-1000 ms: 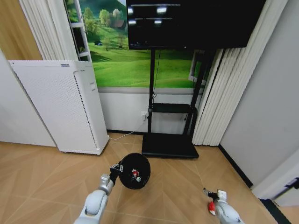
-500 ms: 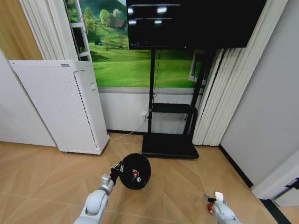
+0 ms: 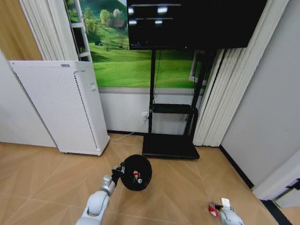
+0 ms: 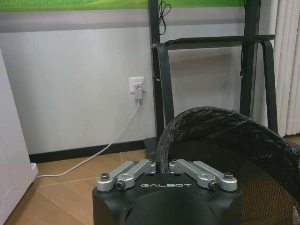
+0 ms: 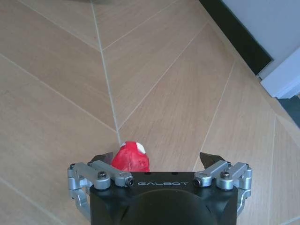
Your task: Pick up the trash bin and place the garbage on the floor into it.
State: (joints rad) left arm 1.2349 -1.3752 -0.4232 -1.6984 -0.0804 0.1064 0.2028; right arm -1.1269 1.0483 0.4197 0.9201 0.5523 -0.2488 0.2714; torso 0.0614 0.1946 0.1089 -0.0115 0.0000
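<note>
The black trash bin (image 3: 137, 172) hangs tilted above the floor (image 3: 47, 178), its mouth facing me. A red-and-white piece of garbage (image 3: 136, 176) lies inside it. My left gripper (image 3: 118, 168) is shut on the bin's rim. The left wrist view shows the same grip, left gripper (image 4: 161, 161) on the lined rim of the bin (image 4: 225, 140). My right gripper (image 3: 220, 206) is low at the bottom right, over a red wrapper (image 3: 213, 209). In the right wrist view the right gripper (image 5: 157, 157) is open, with the red-and-white wrapper (image 5: 130, 157) on the parquet between its fingers, nearer one finger (image 5: 105, 158).
A tall white perforated appliance (image 3: 65, 108) stands at the left wall. A black TV stand base (image 3: 169, 146) lies just behind the bin, with curtains (image 3: 220, 93) beside it. A dark baseboard (image 3: 236, 168) edges the right wall. A white cable runs from a wall socket (image 4: 137, 87).
My right arm has dropped and drawn back toward the view's bottom edge, down over the red wrapper. The bin in my left gripper has shifted very slightly right.
</note>
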